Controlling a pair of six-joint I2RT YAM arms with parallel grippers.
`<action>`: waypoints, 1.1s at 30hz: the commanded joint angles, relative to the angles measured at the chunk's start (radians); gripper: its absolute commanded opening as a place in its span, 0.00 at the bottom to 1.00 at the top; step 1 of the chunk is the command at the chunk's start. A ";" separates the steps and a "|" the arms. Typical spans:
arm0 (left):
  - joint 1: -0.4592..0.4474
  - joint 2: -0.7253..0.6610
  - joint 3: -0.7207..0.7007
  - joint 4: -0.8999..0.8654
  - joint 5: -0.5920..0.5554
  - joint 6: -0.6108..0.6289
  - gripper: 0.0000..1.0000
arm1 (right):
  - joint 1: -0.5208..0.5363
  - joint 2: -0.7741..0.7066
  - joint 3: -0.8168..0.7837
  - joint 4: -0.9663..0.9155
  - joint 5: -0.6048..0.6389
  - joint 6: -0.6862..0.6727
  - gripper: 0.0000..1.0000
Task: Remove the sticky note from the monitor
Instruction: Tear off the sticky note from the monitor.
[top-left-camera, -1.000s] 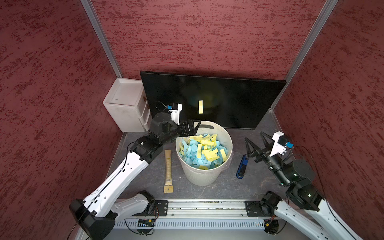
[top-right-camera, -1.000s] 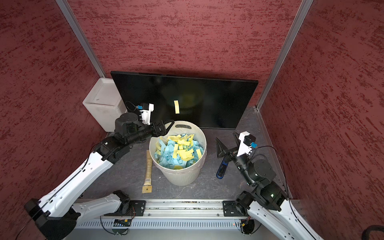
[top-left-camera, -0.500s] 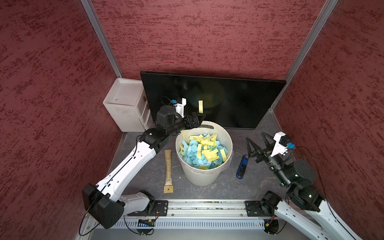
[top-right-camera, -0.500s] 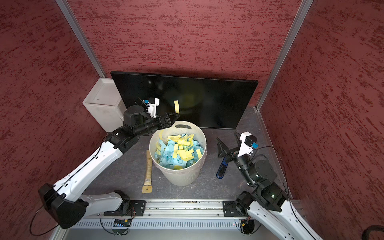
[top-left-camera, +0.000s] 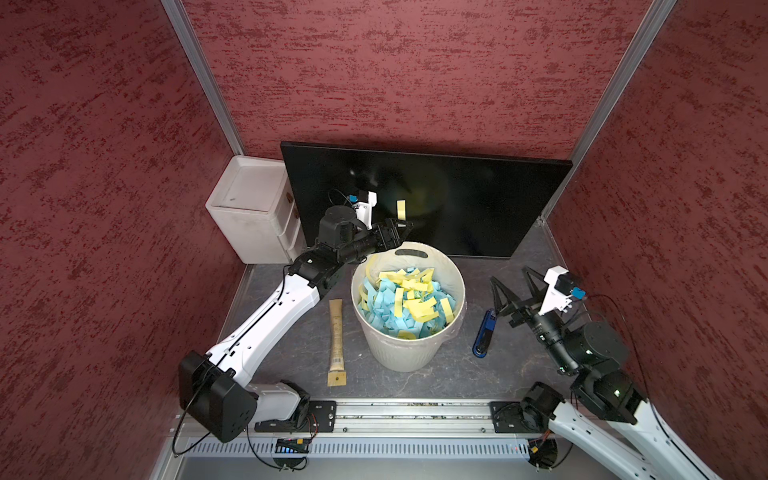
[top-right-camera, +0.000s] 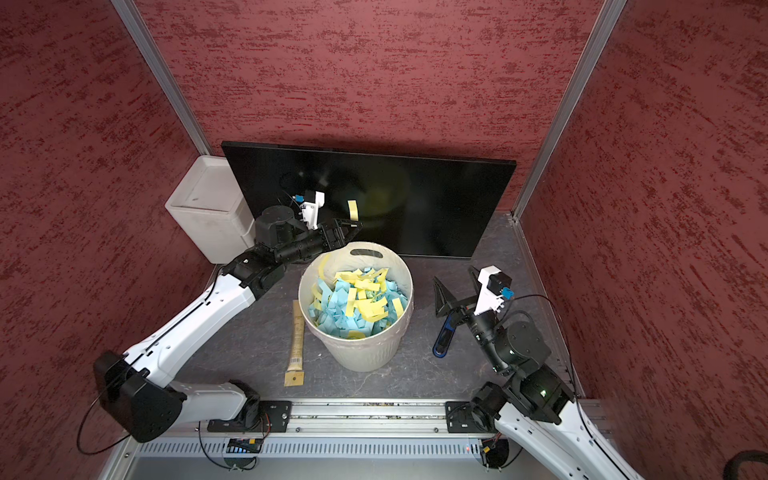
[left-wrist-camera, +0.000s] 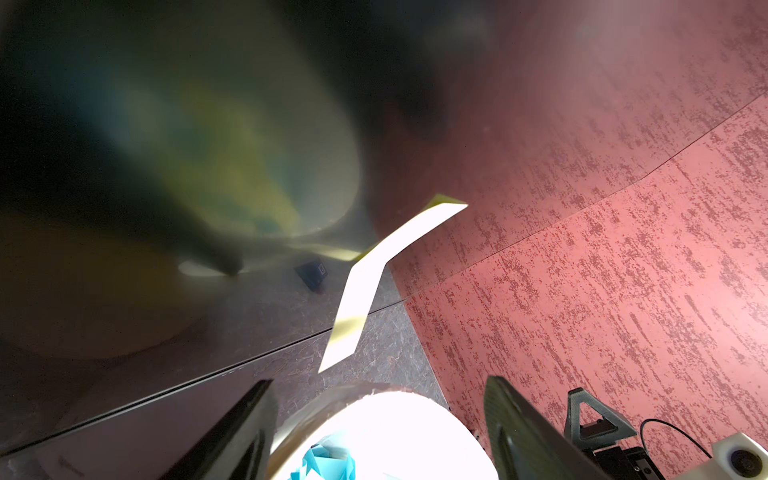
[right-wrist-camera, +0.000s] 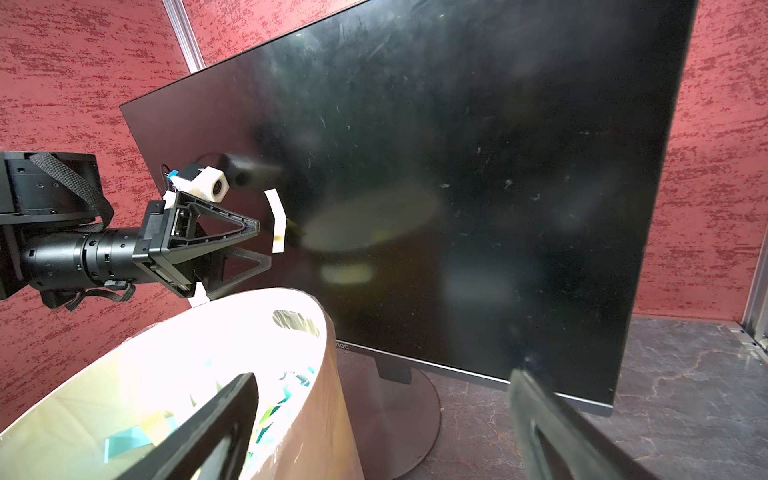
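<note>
My left hand reaches over the rim of the white bin toward the monitor, which stands upright at the back of the counter. Its two fingers are apart, with nothing between them. The yellow sticky note is on the dark glass just beyond my fingertips. It is a narrow strip stuck at its upper end, and its lower end curls away from the screen.

To do this well, I judge I should slide one finger on each side of that loose lower flap. Then I close gently and peel outward, away from the stuck end, without pushing my fingertips into the glass.

My right hand hovers high to the right of the bin, fingers spread wide and empty.

In both top views I cannot tell whether my left fingertips touch the note or stop just short. My left wrist view is blurred and the bin glares white at its edge. The glass mirrors the bin as a pale yellow smear beside the note, which muddies its outline there.
</note>
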 joint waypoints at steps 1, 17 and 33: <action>0.017 0.030 0.024 0.046 0.003 -0.021 0.76 | 0.005 -0.006 -0.009 0.007 0.026 -0.014 0.98; 0.027 0.039 0.008 0.058 -0.020 -0.057 0.61 | 0.006 -0.009 -0.012 0.004 0.032 -0.018 0.98; 0.034 0.051 0.014 0.056 -0.025 -0.074 0.52 | 0.005 -0.016 -0.011 0.002 0.038 -0.024 0.98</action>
